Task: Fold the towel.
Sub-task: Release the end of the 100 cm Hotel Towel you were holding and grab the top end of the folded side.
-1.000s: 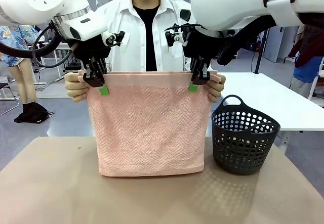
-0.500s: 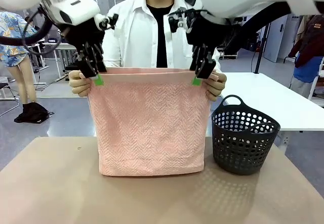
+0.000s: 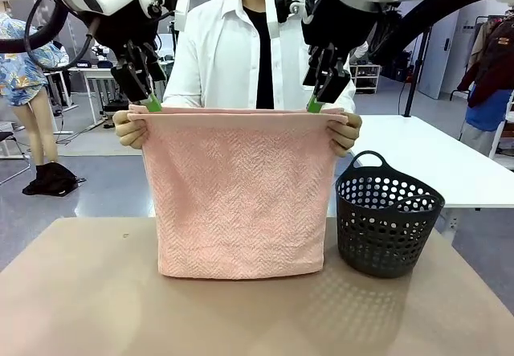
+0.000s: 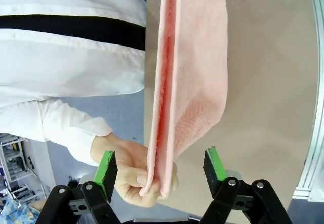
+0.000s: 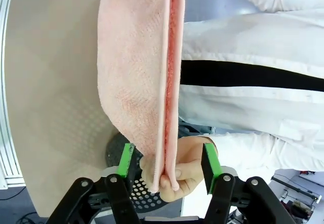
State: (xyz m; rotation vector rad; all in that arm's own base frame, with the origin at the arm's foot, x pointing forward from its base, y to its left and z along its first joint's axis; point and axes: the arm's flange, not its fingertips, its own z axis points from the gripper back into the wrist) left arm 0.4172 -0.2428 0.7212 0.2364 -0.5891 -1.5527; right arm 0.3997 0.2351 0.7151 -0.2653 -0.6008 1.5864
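Shows towel (image 3: 241,195) corners between spread fingers of left gripper (image 4: 160,162) and right gripper (image 5: 167,159), running toward 12 o'clock, pinched by person's hands (image 4: 126,169), not clamped.

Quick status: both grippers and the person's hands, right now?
Left gripper: open, straddling a towel corner, not gripping.
Right gripper: open, straddling the other top corner.
Person's hand near left gripper: holding that corner.
Person's hand near right gripper: holding that corner.
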